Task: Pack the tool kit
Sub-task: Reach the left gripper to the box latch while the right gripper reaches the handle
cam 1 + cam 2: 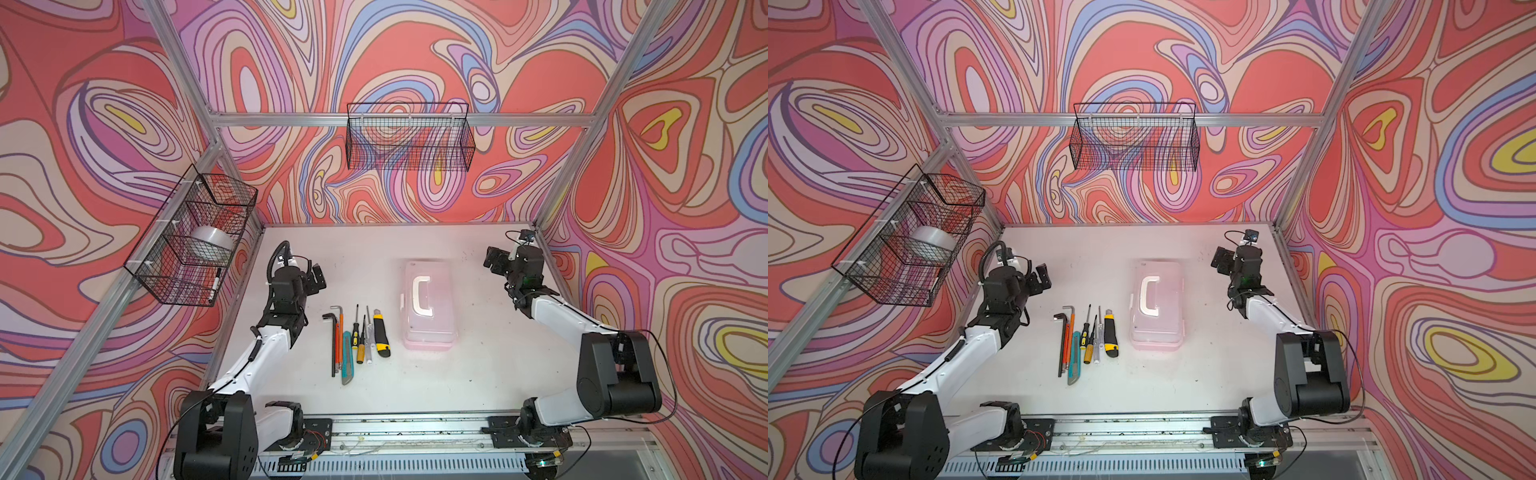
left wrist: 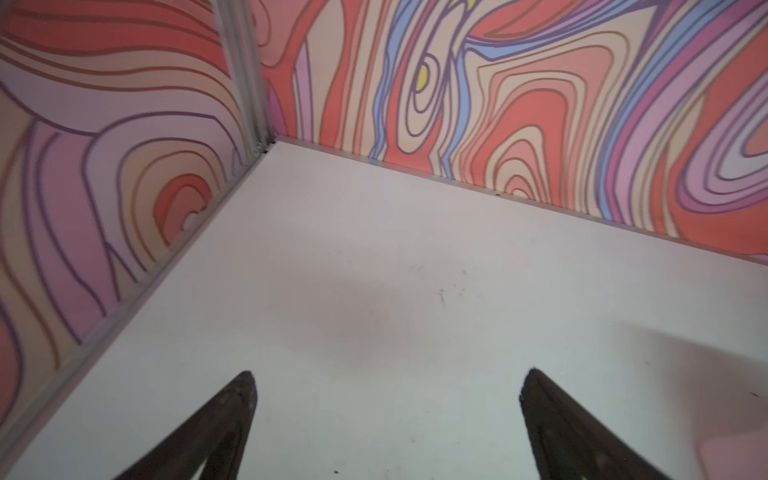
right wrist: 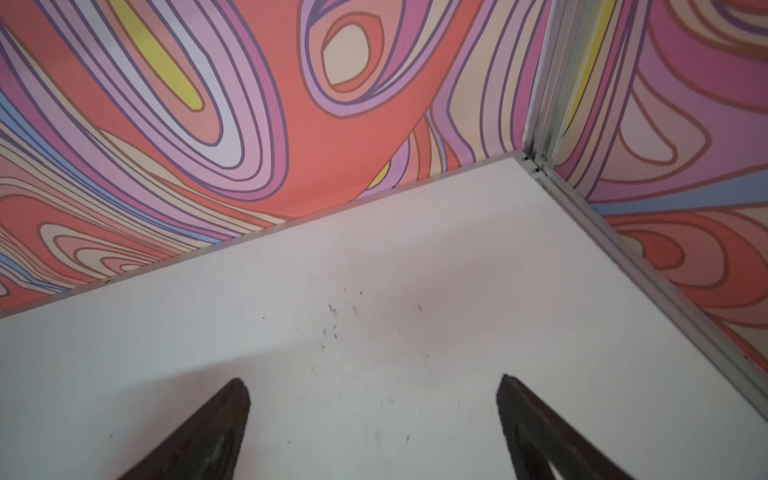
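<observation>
Up close in both top views, my two arms rise from the rail (image 1: pixel 415 424) at the front edge: left arm (image 1: pixel 216 436) on the left, right arm (image 1: pixel 615 374) on the right; between them spreads the white table (image 1: pixel 457 374); up on the walls hang two black wire baskets, a long one on the back wall (image 1: pixel 409 137) and a divided one on the left wall (image 1: pixel 191 241) holding a roll of tape (image 1: pixel 212 243); now the task's things: the pale-pink case (image 1: pixel 428 307) sits right of the table's middle, lid on, white handle (image 1: pixel 422 297) lying flat on top; nobody is touching it; left of it the tools lie in a neat row, all lengthwise toward the back wall; the yellow-black knife (image 1: pixel 381 334) is just beside the case but apart from it; further left the teal knife (image 1: pixel 347 357); between those two the small screwdrivers (image 1: pixel 356 332); at the far left of the row the hex keys (image 1: pixel 333 345); my left gripper (image 1: pixel 316 277) hangs above the table behind the row, fingers (image 2: pixel 232 415) spread wide, nothing between them; my right gripper (image 1: pixel 494 259) hovers near the back right corner, well clear of the case, fingers (image 3: pixel 220 419) wide apart too, only bare table showing through the gap.
</observation>
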`<action>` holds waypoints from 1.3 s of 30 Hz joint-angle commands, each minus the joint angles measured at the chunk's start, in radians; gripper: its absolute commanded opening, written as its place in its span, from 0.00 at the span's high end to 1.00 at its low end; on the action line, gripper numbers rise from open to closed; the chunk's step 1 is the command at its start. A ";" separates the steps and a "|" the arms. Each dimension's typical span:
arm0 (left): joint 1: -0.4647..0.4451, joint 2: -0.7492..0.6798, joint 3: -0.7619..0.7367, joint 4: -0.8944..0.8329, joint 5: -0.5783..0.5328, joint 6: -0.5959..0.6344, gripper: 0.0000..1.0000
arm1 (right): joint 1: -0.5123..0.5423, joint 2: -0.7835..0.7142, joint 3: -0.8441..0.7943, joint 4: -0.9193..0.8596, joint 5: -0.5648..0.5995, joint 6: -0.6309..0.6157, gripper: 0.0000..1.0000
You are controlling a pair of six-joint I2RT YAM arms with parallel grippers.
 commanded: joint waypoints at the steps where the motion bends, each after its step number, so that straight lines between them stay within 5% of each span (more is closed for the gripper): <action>1: -0.025 -0.003 0.004 -0.173 0.242 -0.160 0.00 | 0.060 -0.049 0.101 -0.319 -0.034 0.109 0.02; 5: -0.070 -0.001 -0.012 -0.114 0.454 -0.285 0.00 | 0.158 -0.103 0.194 -0.526 -0.122 0.216 0.07; 10: -0.186 0.021 0.024 -0.153 0.504 -0.295 0.04 | 0.330 -0.139 0.260 -0.630 -0.160 0.321 0.23; 20: -0.354 0.199 0.033 -0.024 0.566 -0.368 0.13 | 0.496 -0.036 0.269 -0.654 -0.248 0.420 0.53; 28: -0.478 0.221 0.019 -0.039 0.565 -0.363 0.16 | 0.514 0.015 0.246 -0.633 -0.305 0.437 0.54; 39: -0.501 0.230 0.003 -0.061 0.555 -0.347 0.18 | 0.513 0.099 0.229 -0.572 -0.359 0.454 0.54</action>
